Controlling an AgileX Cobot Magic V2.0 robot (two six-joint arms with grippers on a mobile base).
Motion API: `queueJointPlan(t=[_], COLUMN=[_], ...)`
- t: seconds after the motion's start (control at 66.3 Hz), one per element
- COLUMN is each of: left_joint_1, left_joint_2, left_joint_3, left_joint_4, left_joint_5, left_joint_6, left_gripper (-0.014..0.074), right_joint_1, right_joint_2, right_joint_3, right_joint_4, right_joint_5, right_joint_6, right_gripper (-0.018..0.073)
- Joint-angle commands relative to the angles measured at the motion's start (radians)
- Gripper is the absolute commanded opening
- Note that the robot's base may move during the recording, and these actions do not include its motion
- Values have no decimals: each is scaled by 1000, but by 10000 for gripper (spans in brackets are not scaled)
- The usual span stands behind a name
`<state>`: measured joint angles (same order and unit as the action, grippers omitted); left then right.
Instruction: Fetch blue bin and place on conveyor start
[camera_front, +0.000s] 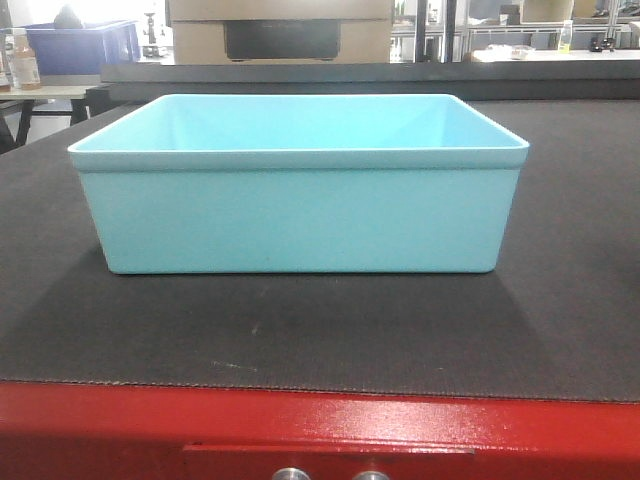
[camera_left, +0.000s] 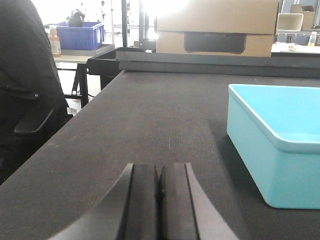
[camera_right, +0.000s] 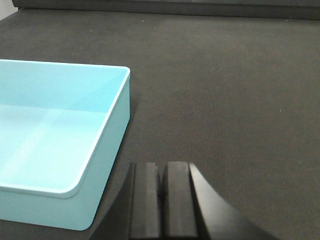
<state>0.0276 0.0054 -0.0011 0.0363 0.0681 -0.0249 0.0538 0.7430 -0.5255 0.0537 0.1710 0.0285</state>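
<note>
Front view: light blue bin (camera_front: 298, 185) upright and empty on the dark belt (camera_front: 560, 300), set back from the red frame (camera_front: 320, 425) at the near edge, two silver knobs (camera_front: 330, 475) just showing below the bin's near wall. No gripper in sight here. Looks already placed, so the step in hand seems to be leaving it alone and clearing away.

Left wrist view: left gripper (camera_left: 159, 200) pressed fully together, holding nothing, low over the belt (camera_left: 150, 120) and apart from the bin (camera_left: 280, 145), which lies off to its right. Dark blue crate (camera_left: 80, 35) and cardboard box (camera_left: 217, 25) far beyond the bin.

Right wrist view: right gripper (camera_right: 162, 200) likewise pinched together and empty, just beside the bin's near corner (camera_right: 100, 150) without touching it. Bare belt (camera_right: 225, 90) beyond.

To finish cleanly: best to lift both arms straight up and back from the bin, avoid brushing the rim, especially on the right where clearance from the bin looks slim
</note>
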Motion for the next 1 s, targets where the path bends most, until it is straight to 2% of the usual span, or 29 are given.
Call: queueJointPlan(t=[0.0,0.83,0.98], left_joint_1=[0,0,0], left_joint_2=[-5,-5,-5], left_joint_3=[1,1,1], left_joint_4=[-6,-6,-6], left_joint_5=[-15,-17,-17], left_joint_6=[7,7,7], left_gripper=[-111,-111,-111], right_joint_1=[-4,-4,-8], right_joint_2=[-5,-11,-119], right_joint_3=[3,3,59], right_joint_4=[-7,-1,12], right_joint_5=[-35,-40,-42], right_joint_6=[-3,-3,-16], right_gripper=[-162,-162,-162])
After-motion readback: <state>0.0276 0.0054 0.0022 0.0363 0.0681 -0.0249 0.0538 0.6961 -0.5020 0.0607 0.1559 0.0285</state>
